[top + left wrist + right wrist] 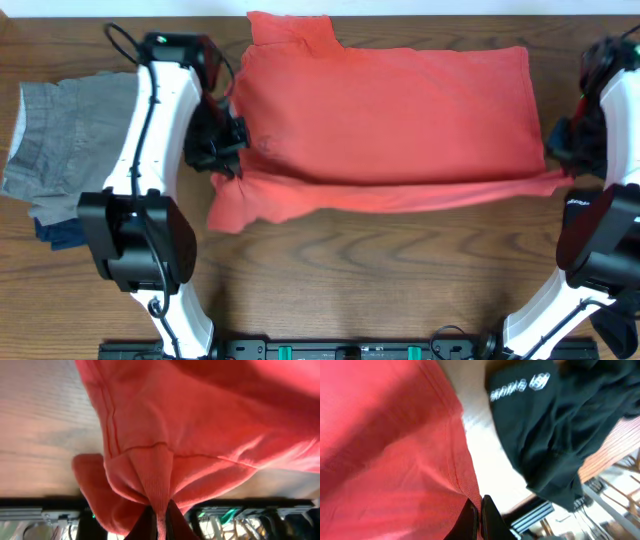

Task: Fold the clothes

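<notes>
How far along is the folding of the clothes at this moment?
Done: no fold yet; the red T-shirt is still being spread out. In hand: the left claw and right claw each pinch an end of it. Left: all the folds, and the black garment, crumpled beside it.

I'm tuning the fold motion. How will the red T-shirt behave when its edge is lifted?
Probably floppy: the red T-shirt bunches into folds where the left gripper pinches it. Likely light: the right gripper holds its hem by a thin pinch. It may drag and wrinkle on the table.
</notes>
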